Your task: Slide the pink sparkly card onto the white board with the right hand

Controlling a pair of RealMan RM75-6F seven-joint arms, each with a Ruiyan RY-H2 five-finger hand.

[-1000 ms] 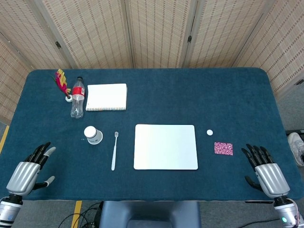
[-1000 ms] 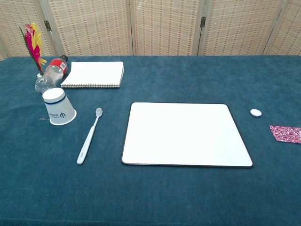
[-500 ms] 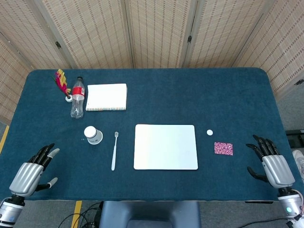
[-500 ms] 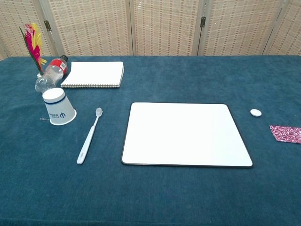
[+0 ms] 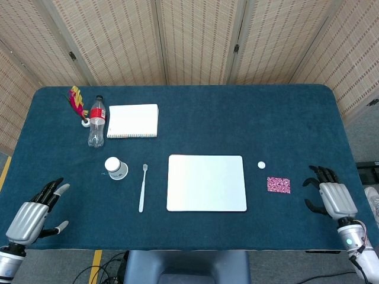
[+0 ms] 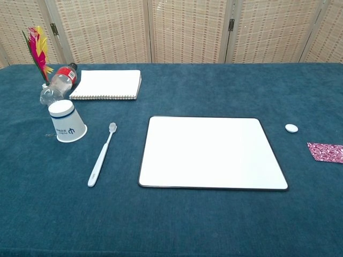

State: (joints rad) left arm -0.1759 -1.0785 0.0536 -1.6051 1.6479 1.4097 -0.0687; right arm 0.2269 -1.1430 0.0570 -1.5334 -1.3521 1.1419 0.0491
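The pink sparkly card point(image 5: 278, 185) lies flat on the blue cloth, right of the white board point(image 5: 206, 183); the chest view shows the card point(image 6: 326, 152) at its right edge and the board point(image 6: 211, 152) in the middle. My right hand point(image 5: 329, 197) hovers near the table's front right edge, a little right of the card, fingers apart and empty. At the front left corner my left hand point(image 5: 32, 216) is open and holds nothing. Neither hand appears in the chest view.
A small white disc point(image 5: 261, 165) lies just beyond the card. Left of the board are a white toothbrush point(image 5: 142, 187) and an upturned paper cup point(image 5: 116, 168). A notebook point(image 5: 133, 120), a bottle point(image 5: 96, 121) and a feather shuttlecock point(image 5: 77, 105) sit at the back left.
My right hand has moved forward and slightly left, closer to the card. My left hand has shifted a little near the front left corner. The card and board have not moved.
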